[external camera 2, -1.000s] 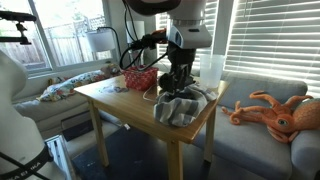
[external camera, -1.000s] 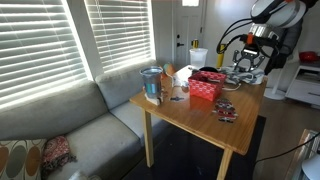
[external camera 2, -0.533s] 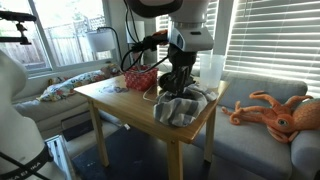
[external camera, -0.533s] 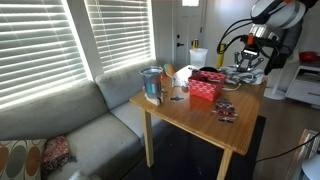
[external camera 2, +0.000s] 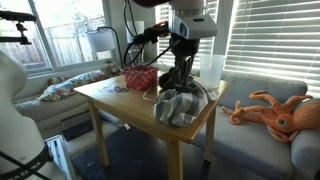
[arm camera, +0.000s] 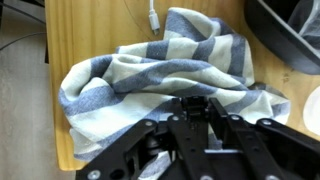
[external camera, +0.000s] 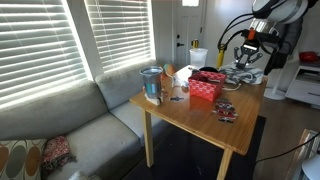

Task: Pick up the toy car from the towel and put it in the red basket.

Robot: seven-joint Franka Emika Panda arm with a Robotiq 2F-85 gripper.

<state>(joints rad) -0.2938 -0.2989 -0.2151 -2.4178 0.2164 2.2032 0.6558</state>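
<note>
A grey and white striped towel [arm camera: 150,70] lies crumpled on the wooden table [arm camera: 90,25] and shows in both exterior views [external camera: 243,76] [external camera 2: 180,106]. My gripper [arm camera: 196,112] hangs just above it, with its jaws closed on a small dark toy car [arm camera: 196,103]. In both exterior views the gripper [external camera 2: 178,78] [external camera: 246,60] is lifted a little off the towel. The red basket [external camera 2: 140,78] [external camera: 205,88] stands on the table beside the towel.
A white pitcher [external camera 2: 211,68] stands by the towel at the table's edge. A blue cup [external camera: 151,84] and small dark items [external camera: 226,110] sit on the table. An orange octopus plush [external camera 2: 272,110] lies on the sofa. A white cable [arm camera: 152,15] and a dark tray [arm camera: 290,30] lie near the towel.
The arm has risen from the towel, with the jaws now closed on the dark toy car. The towel and basket have not moved.
</note>
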